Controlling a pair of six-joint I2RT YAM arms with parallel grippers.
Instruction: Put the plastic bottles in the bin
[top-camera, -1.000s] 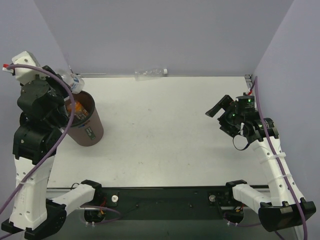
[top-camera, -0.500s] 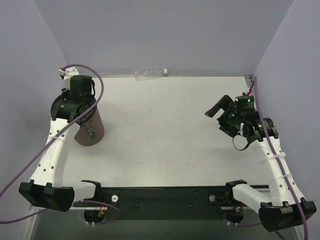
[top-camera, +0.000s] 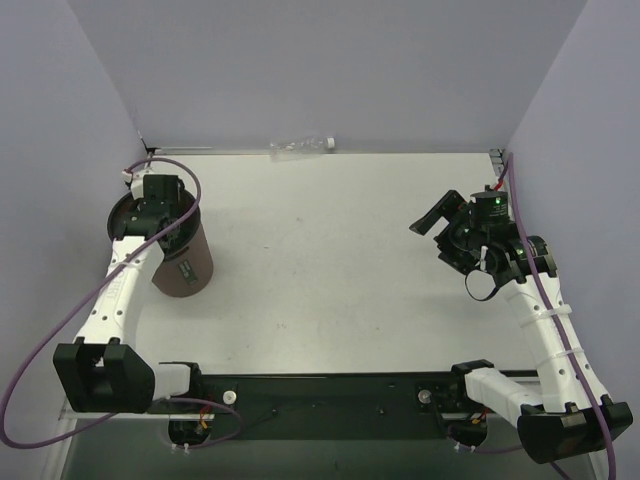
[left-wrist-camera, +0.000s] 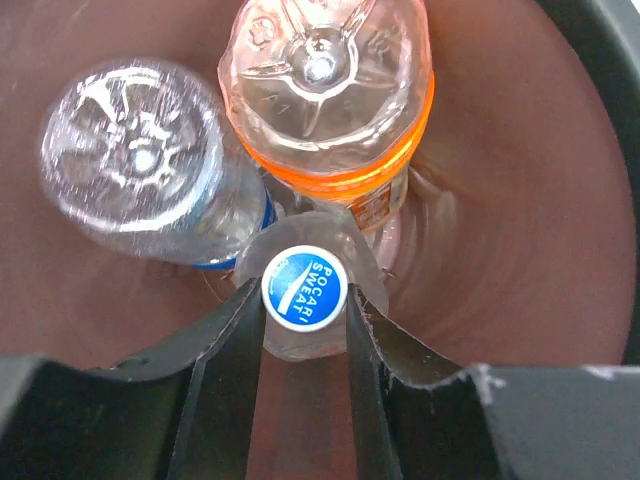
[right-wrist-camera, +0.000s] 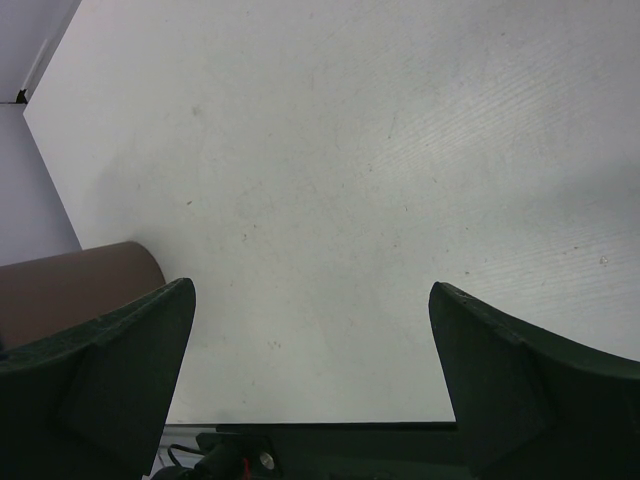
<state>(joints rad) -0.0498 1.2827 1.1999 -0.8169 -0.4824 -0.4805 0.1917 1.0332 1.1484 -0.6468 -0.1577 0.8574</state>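
While the left gripper (left-wrist-camera: 304, 312) clamps it narrowly by the neck, a clear bottle (left-wrist-camera: 303, 288) hangs cap up inside the bin (left-wrist-camera: 520, 200), its blue-and-white cap facing the wrist camera and the dark fingers (left-wrist-camera: 225, 360) pressed to either side of it. Two more bottles stand in the bin bottom up beyond it: an orange bottle (left-wrist-camera: 325, 90) with an orange band, and a blue-label bottle (left-wrist-camera: 135, 150) to its left. The two touch each other, and the held bottle's shoulder sits just beside both, in the gap between them. The brown wall curves around all three.

From above, the bin stands upright at the left side of the table (top-camera: 320, 250), near the left wall, a small label on its side facing the near edge. The left arm reaches over it and its wrist covers most of the mouth, so the bottles inside cannot be seen from that view.

A fourth bottle (top-camera: 300, 148), clear with a white cap, lies on its side at the far edge of the table against the back wall, well apart from the bin.

The right gripper (right-wrist-camera: 310, 288) hovers over the right side of the table, its jaws wide apart and holding nothing, with bare tabletop between them and the bin just showing at the left edge of its wrist view
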